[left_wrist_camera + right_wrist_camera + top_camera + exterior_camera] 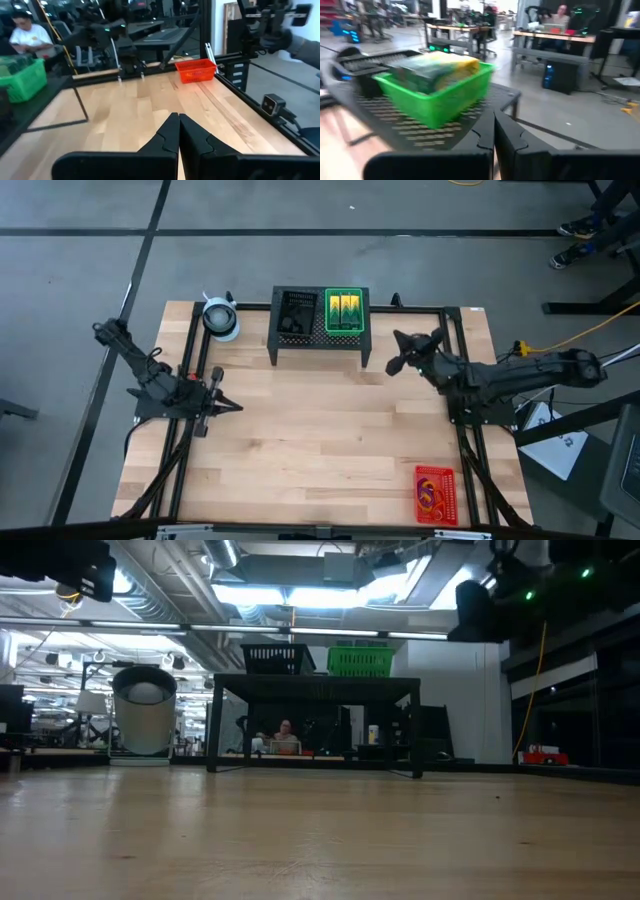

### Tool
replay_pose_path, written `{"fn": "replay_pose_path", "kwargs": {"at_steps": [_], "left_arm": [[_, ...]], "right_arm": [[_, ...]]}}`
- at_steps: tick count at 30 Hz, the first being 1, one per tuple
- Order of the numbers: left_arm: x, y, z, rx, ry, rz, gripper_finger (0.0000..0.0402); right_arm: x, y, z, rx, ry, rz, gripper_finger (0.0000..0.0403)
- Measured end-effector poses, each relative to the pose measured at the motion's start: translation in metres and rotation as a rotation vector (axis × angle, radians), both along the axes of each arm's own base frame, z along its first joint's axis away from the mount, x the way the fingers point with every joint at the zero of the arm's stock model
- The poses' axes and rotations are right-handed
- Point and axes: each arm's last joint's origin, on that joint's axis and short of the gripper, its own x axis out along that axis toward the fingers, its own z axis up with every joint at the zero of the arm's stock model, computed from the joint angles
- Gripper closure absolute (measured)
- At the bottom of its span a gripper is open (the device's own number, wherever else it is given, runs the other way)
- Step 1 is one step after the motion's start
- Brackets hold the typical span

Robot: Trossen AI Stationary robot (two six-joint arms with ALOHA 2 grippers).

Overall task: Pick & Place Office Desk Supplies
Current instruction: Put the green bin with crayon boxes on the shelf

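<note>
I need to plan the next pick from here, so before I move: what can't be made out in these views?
- Black tray contents: too small and dark in the high view; the low view shows only its side.
- Box in the green tray: blurred in the right wrist view, print unreadable.
- Red tray contents: orange and purple loops show from above, anything smaller does not.
- Both grippers: only partly in the low view.

You see the wooden bench (pixel 320 435) from above. At its far edge stands the mesh stand (pixel 320 330), carrying a black tray (pixel 295 315) and a green tray (pixel 345 312) with the crayon box (pixel 345 308) inside. The whitish container (pixel 220 318) sits beside it. The red tray (pixel 435 494) lies near your right front corner. The left hand (pixel 232 407) is pinched together over the bench; the right hand (pixel 398 352) hangs near the stand.
</note>
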Motion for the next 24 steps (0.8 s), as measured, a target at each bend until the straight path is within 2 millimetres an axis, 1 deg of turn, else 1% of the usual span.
{"fn": "replay_pose_path", "kwargs": {"at_steps": [2,6,10,13,19,24], "left_arm": [[0.002,0.0,-0.001,-0.006,0.012,-0.011,0.04],[0.007,0.001,-0.002,0.003,0.018,0.01,0.04],[0.012,0.0,-0.003,-0.001,0.032,-0.009,0.04],[0.014,0.001,-0.004,-0.002,0.042,0.004,0.04],[0.017,0.0,-0.002,-0.01,0.024,-0.01,0.04],[0.017,0.0,-0.002,-0.009,0.026,-0.012,0.04]], "right_arm": [[-0.001,-0.01,-0.005,0.004,0.016,-0.008,0.0403],[0.0,-0.025,-0.007,0.035,0.015,0.085,0.0403],[0.002,-0.036,-0.011,0.05,0.014,0.083,0.0403],[0.007,-0.041,-0.015,0.059,0.015,0.115,0.0403],[0.017,-0.055,-0.02,0.035,-0.029,0.101,0.0403],[0.029,-0.065,-0.026,0.063,0.006,0.094,0.0403]]}}
